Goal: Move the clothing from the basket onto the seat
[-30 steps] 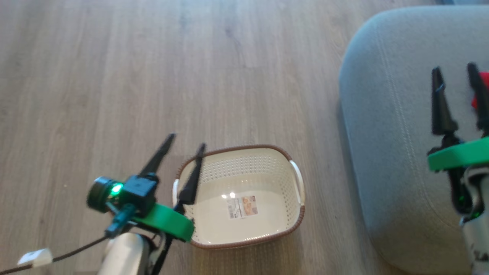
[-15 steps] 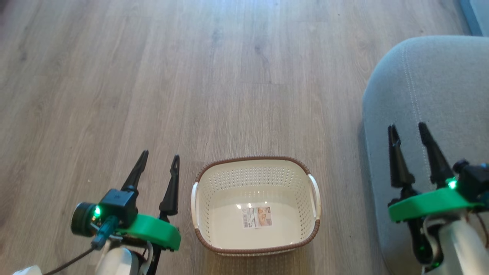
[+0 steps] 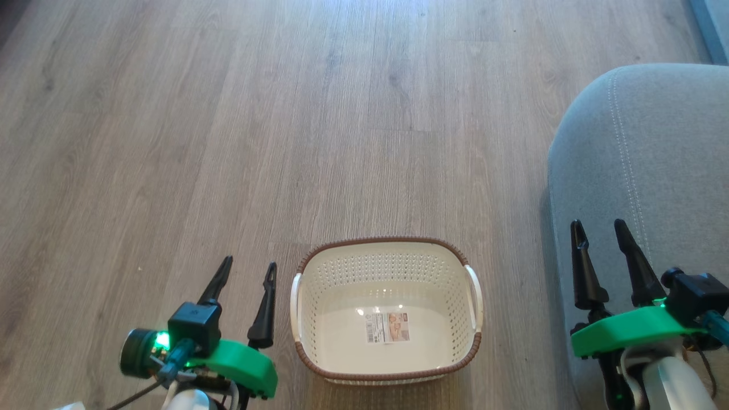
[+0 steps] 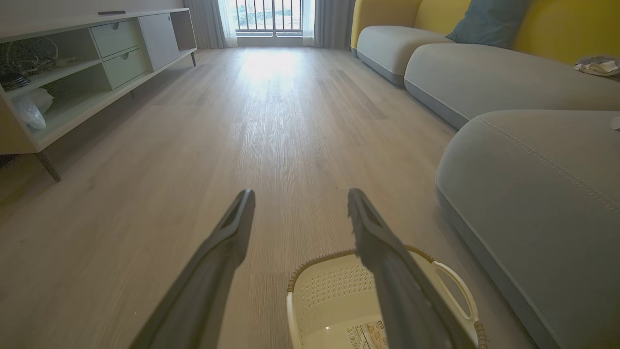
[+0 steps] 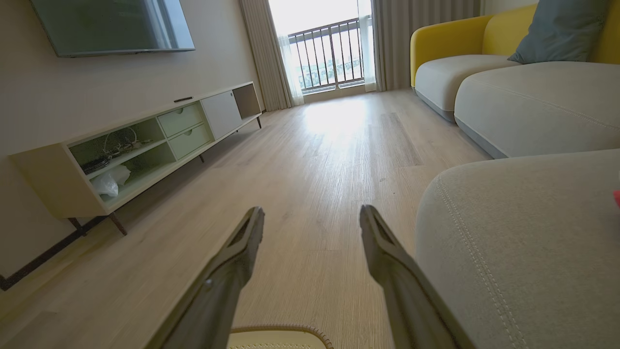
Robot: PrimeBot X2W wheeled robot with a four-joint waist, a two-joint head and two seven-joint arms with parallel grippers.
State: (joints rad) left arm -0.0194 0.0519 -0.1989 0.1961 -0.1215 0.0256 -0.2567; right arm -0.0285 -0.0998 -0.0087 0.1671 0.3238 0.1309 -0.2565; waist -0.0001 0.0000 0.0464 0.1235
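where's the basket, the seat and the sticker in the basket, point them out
basket (image 3: 387, 266), head view, on its perforated far wall
seat (image 3: 678, 148), head view, on the bare grey-green top beside the stitching
label sticker (image 3: 387, 327), head view, on the sticker's middle, flat on the basket's bottom

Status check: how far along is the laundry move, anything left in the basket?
Done: the basket looks empty, its bottom label bare. In hand: nothing; the left gripper and right gripper flank it, fingers open and empty. Left: probably nothing to lift. A red sliver at the right wrist view's edge, likely the clothing, lies on the seat; too little shows to check placement.
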